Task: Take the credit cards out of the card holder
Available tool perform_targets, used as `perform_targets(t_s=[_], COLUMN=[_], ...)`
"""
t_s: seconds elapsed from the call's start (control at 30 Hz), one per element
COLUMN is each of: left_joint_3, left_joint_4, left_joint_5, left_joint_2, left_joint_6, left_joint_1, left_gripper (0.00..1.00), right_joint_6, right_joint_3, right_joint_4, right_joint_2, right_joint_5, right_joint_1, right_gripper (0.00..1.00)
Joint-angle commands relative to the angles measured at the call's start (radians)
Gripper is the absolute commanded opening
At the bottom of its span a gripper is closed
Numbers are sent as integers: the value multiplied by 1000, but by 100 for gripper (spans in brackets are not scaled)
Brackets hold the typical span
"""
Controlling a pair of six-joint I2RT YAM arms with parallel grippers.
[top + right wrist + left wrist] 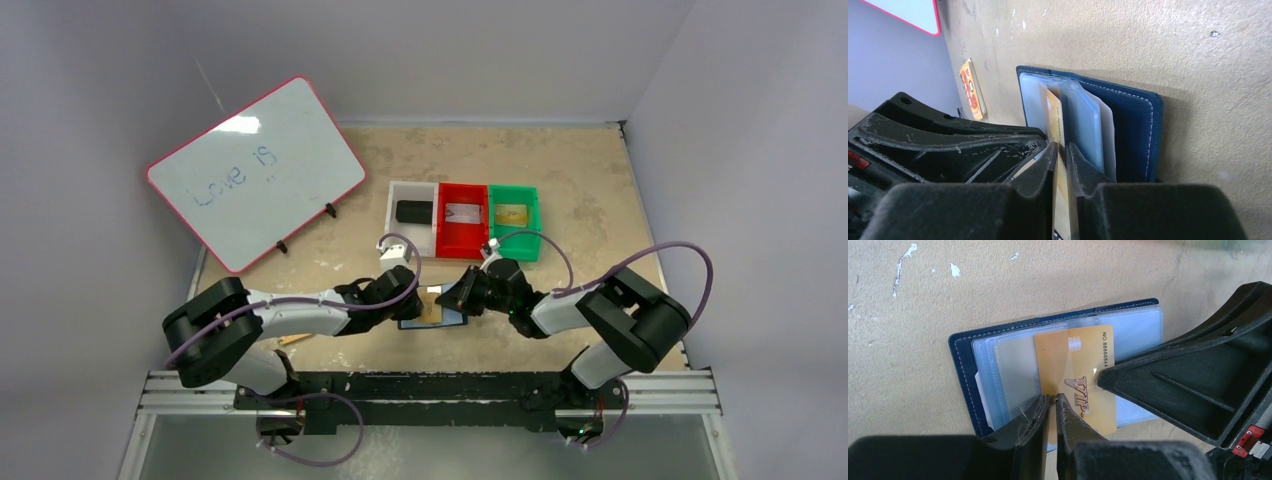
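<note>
Extraction underway: right gripper pinched the gold VIP card [1083,360], partly out of the card holder [960,355]; left gripper straddled it narrowly, grip unclear. It wanted pulling free.

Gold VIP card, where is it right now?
In the top view the gold card sits near-centre between both arms, on the open blue card holder, its edge pinched in the right gripper.
</note>
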Motion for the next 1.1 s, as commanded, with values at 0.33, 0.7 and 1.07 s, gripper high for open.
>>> perform_targets(t_s=[0.33,0.7,1.07], left_joint_3=[22,20,35], left_joint_4=[-81,-110,-114], left_joint_5=[-18,-38,-31], left_joint_2=[23,-2,-30], left_joint_6=[13,16,24], left_joint_1=[0,-1,0], left_gripper=[9,8,15], right_joint_6=[11,15,-41], right_joint_3=[-20,-38,-31], right_joint_4=[140,128,-106], right_joint_2=[33,8,-141], right_joint_5=[-66,-34,72], right_joint_1=[-3,-3,-7], right_gripper=[16,1,0])
